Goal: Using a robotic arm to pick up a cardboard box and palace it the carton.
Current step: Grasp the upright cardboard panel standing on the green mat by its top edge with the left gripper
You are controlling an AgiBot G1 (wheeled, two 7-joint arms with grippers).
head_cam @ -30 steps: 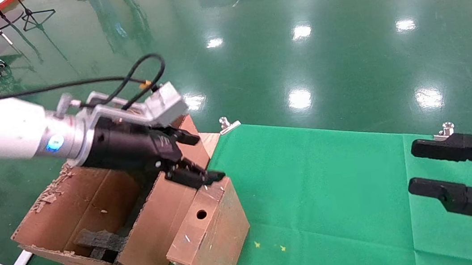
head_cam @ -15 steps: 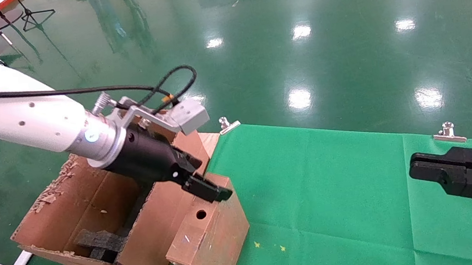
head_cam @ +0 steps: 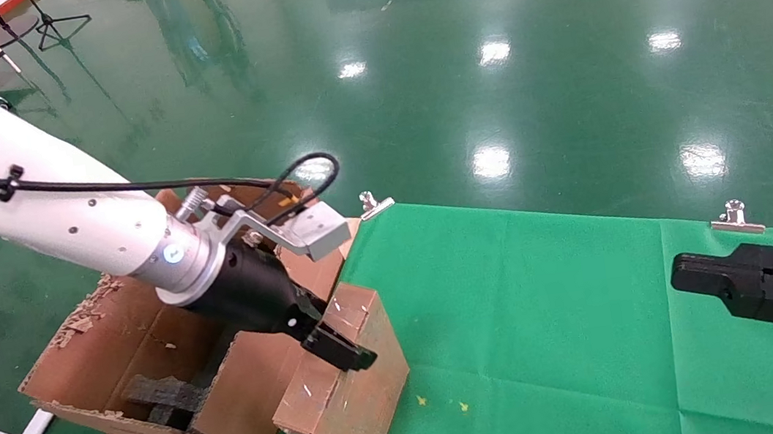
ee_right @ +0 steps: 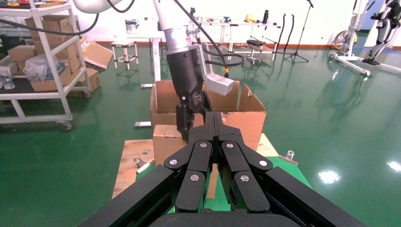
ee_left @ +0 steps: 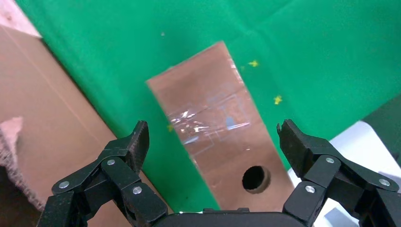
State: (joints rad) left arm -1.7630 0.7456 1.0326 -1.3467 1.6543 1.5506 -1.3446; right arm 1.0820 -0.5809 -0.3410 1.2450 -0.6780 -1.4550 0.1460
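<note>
The small brown cardboard box (head_cam: 349,391) is standing on the green cloth, beside the big flapped carton (head_cam: 154,363) holding black foam.

The robotic arm (head_cam: 48,222) hides part of the carton (head_cam: 143,335) in the head view, and its upper part is cut by the left edge. The left gripper (head_cam: 344,351) covers a part of the top of the cardboard box (head_cam: 360,390). The right gripper (head_cam: 684,269) is cut off by the right edge
</note>
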